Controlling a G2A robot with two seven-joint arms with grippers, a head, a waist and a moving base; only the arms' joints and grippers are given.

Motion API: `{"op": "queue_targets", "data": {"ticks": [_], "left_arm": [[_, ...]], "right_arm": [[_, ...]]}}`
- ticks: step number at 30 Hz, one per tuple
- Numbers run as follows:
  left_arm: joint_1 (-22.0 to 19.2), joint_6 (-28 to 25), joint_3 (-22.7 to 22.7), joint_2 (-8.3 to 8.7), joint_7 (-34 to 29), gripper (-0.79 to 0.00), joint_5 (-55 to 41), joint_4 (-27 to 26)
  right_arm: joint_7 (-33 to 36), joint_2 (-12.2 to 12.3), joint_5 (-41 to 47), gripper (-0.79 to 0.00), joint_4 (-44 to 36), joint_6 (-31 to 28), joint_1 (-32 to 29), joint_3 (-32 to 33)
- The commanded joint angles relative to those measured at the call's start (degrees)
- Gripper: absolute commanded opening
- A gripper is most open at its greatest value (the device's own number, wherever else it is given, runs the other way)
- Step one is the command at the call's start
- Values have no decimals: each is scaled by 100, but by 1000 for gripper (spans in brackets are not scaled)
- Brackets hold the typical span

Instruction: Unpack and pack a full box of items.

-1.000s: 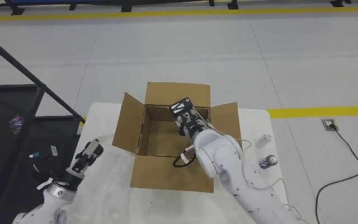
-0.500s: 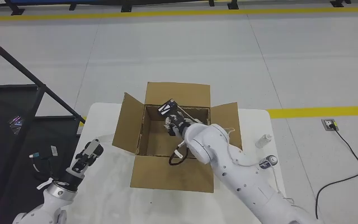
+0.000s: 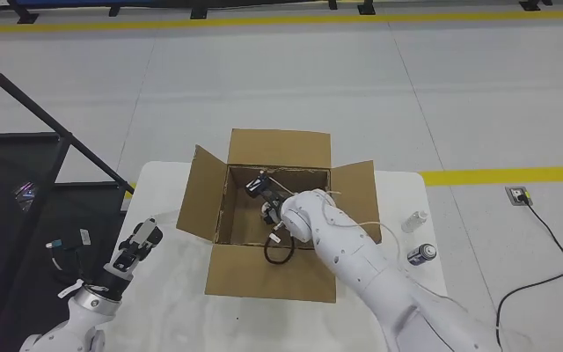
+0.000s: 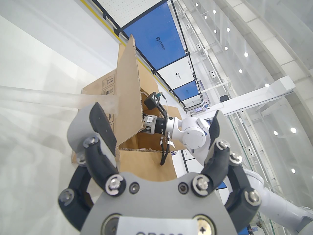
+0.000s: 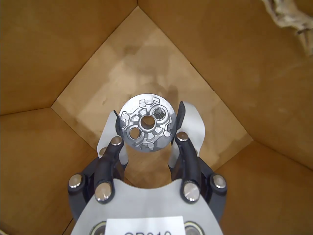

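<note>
An open cardboard box [image 3: 273, 275] stands on the white table [image 3: 167, 304] with its flaps spread. My right gripper [image 3: 269, 211] is down inside the box, near its left inner side. In the right wrist view the right gripper [image 5: 148, 112] is shut on a round grey metal disc [image 5: 146, 123] with holes, held above a bottom corner of the box floor [image 5: 146, 57]. My left gripper [image 3: 143, 236] rests over the table left of the box. In its own view the left gripper [image 4: 157, 113] is open and holds nothing, facing the box [image 4: 127, 79].
Torn cardboard shows inside the box on one wall. A small clear bottle [image 3: 413, 220] and a dark can [image 3: 422, 254] stand on the table right of the box. A black frame [image 3: 35, 202] borders the table's left side.
My right arm has swung left and lower into the box with the metal disc in its gripper. The left arm has kept still.
</note>
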Motion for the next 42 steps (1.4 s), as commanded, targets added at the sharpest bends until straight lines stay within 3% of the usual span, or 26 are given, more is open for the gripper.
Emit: {"op": "queue_targets", "data": {"ticks": [1, 3, 5, 6, 7, 8, 17, 25, 33, 42], "left_arm": [[0, 0, 0, 0, 0, 0, 0, 0], [0, 0, 0, 0, 0, 0, 0, 0], [0, 0, 0, 0, 0, 0, 0, 0], [0, 0, 0, 0, 0, 0, 0, 0], [0, 0, 0, 0, 0, 0, 0, 0], [0, 0, 0, 0, 0, 0, 0, 0], [0, 0, 0, 0, 0, 0, 0, 0], [0, 0, 0, 0, 0, 0, 0, 0], [0, 0, 0, 0, 0, 0, 0, 0], [0, 0, 0, 0, 0, 0, 0, 0]], "right_arm": [[-35, -86, 15, -591, 202, -88, 39, -36], [-71, -162, 20, -471, 361, -144, 81, -61], [-119, -226, 29, -406, 495, -191, 118, -71], [-137, -255, 27, -243, 556, -213, 135, -76], [-150, -281, 32, -132, 614, -232, 152, -76], [-157, -306, 31, -77, 666, -240, 168, -78], [-436, -412, -124, -18, 873, -271, 319, -58], [-772, -296, -566, -55, 199, 24, 282, -5], [-353, 209, -1544, -46, -2031, 842, -427, 365], [1577, 1065, -3808, 0, -6139, 1372, -2468, 1669]]}}
